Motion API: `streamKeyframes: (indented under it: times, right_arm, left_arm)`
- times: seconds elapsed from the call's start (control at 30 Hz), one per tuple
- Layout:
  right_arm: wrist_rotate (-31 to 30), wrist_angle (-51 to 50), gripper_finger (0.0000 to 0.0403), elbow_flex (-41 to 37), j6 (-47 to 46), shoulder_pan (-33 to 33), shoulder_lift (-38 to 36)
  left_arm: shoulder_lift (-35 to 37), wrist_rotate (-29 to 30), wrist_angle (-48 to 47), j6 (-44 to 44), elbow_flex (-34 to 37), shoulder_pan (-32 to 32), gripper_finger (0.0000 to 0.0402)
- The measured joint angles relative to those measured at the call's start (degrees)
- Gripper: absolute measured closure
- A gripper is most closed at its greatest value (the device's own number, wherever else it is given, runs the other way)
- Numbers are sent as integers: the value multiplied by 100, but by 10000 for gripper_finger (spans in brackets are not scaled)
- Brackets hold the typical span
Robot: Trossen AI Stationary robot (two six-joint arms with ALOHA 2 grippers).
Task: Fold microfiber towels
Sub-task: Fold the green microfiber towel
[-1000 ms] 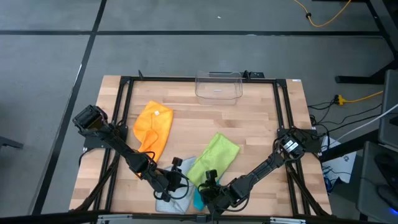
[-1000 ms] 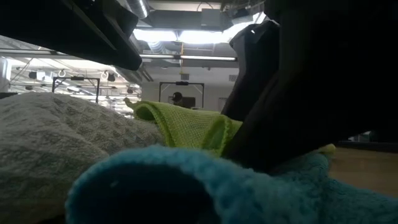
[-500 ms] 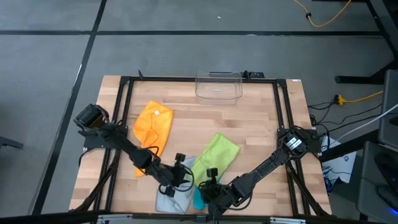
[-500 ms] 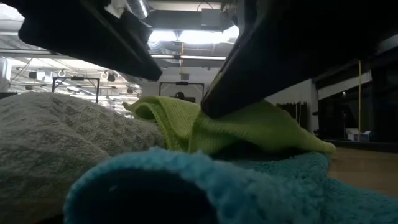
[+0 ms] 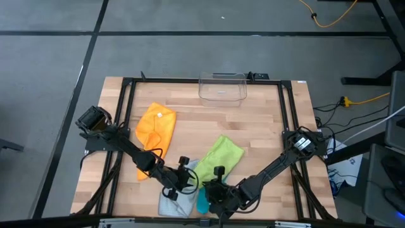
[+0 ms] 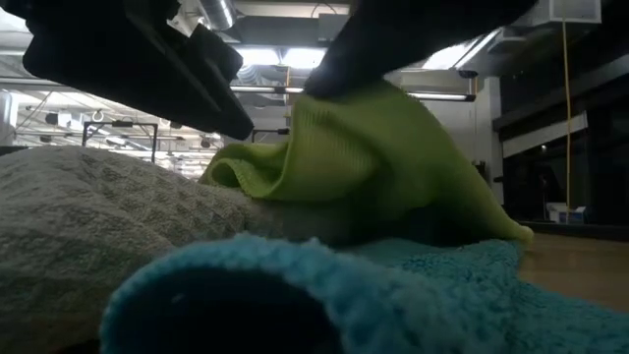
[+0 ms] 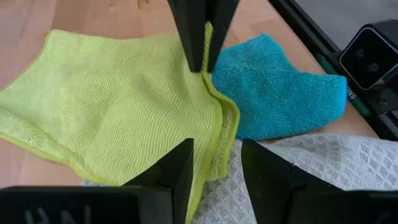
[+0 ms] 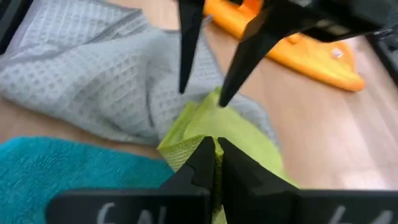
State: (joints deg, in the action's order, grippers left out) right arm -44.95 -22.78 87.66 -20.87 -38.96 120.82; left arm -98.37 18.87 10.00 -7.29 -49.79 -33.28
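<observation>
Right claw (image 8: 216, 163) clenched on green towel (image 7: 118, 106) corner near bench front edge; lift slowly. Left claw (image 7: 214, 163) released.

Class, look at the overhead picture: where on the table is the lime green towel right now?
In the high view the lime green towel lies near the table's front edge, right of centre, beside the grey towel and teal towel; the right gripper pinches its near corner.

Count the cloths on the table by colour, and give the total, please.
Orange towel: 1
Lime green towel: 1
Teal blue towel: 1
Light grey towel: 1
Total: 4 towels
</observation>
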Motion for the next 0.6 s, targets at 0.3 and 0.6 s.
streamKeyframes:
  times: [0.3, 0.6]
  right_arm:
    - [-693, -3, 394, 0, 0, -45, -107]
    - [-1420, -12, 394, 0, 11, -184, -414]
  left_arm:
    - [0, 111, 24, -4, 1, 16, 273]
    - [-2, 120, 107, -10, 1, 107, 273]
